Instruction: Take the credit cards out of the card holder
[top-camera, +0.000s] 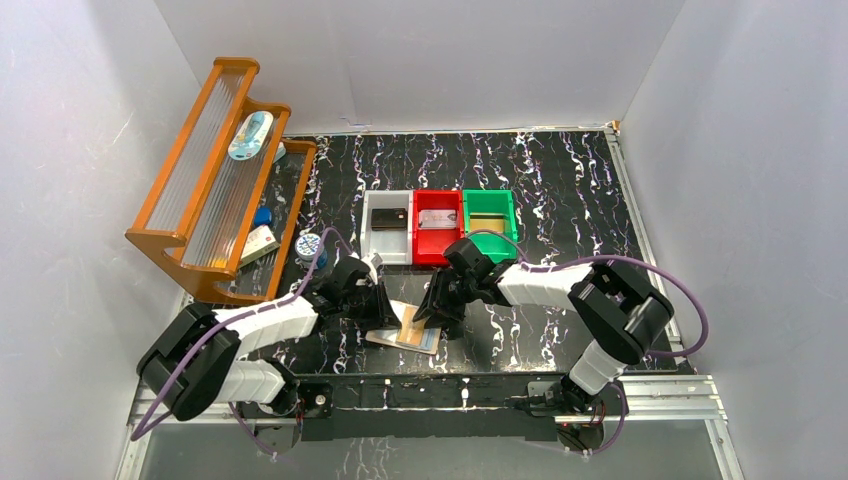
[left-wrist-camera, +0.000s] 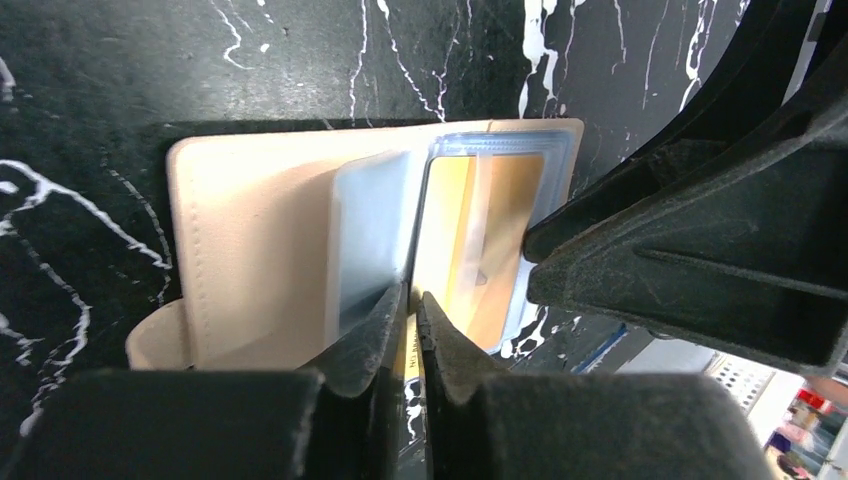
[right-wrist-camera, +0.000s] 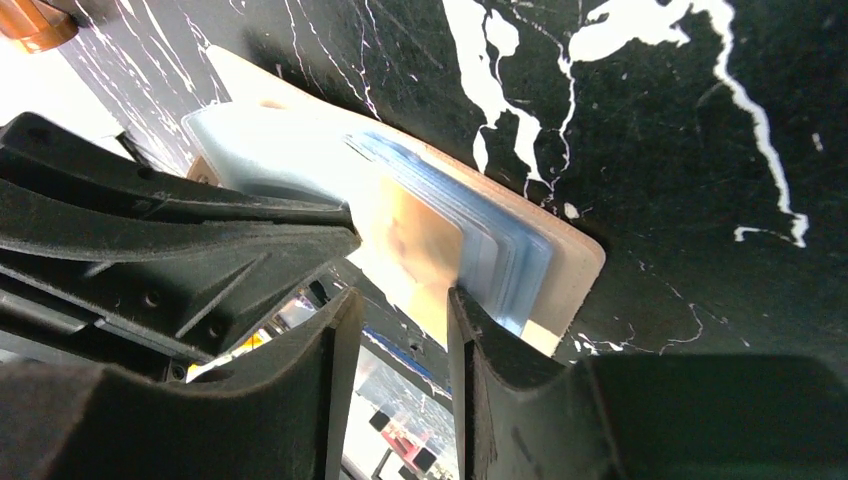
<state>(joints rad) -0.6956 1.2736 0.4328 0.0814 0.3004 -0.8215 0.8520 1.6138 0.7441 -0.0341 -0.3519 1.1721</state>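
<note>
While the card holder (top-camera: 405, 331) is lying open on the table (top-camera: 560, 180) between them, the left hand (left-wrist-camera: 413, 300) is pinching its raised pocket pages, likely anchoring it, and the right hand (right-wrist-camera: 400, 300), jaws apart, is hovering just behind the orange card (right-wrist-camera: 425, 245).

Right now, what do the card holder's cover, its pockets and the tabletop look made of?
Card holder cover: tan leather or faux leather, matte, stitched along the edge. Pockets: clear bluish plastic film, glossy; the yellow card shows through. Tabletop: black, white-veined marble look, likely a printed sheet.
</note>
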